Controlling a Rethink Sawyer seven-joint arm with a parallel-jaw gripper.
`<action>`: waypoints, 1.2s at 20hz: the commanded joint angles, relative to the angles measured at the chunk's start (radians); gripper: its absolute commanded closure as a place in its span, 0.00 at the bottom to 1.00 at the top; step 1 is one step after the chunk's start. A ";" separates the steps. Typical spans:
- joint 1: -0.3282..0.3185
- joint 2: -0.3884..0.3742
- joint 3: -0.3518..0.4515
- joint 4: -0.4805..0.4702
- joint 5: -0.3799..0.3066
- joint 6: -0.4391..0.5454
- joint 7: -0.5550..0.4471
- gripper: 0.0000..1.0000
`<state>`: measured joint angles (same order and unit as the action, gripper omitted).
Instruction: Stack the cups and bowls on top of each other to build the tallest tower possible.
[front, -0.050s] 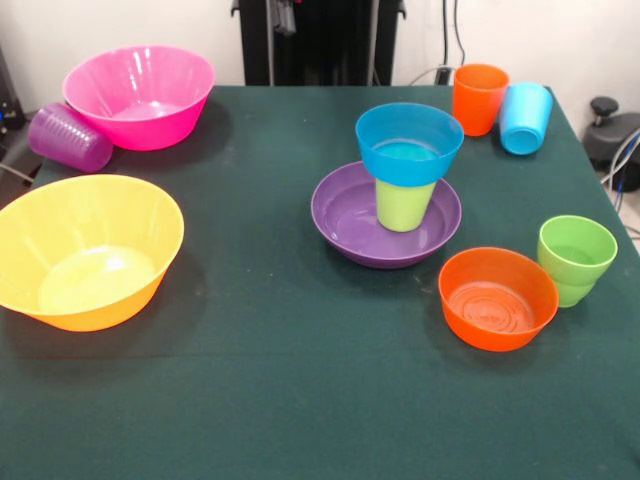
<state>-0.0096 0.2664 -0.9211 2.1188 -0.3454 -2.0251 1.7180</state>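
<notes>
The small blue bowl (409, 143) sits on the lime-yellow cup (404, 204) and hides the cup's top, while the cup's foot is in view inside the wide purple bowl (348, 215). The yellow-orange bowl (88, 250) runs off the left edge, the purple cup (69, 137) lies partly over the bench's (270, 380) left side so its far end is hard to make out, and the orange bowl (497, 298) masks the green cup's (575, 258) lower left. Whether the orange cup (479, 98) and light blue cup (524, 117) touch cannot be told.
</notes>
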 joint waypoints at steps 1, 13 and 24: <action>0.036 0.155 0.150 0.001 -0.023 0.052 -0.011 1.00; 0.040 0.172 0.134 -0.004 -0.035 0.001 0.019 1.00; 0.039 0.180 0.130 -0.007 -0.033 0.009 0.025 1.00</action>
<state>0.0210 0.3239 -0.9650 2.1186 -0.3214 -2.0454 1.7180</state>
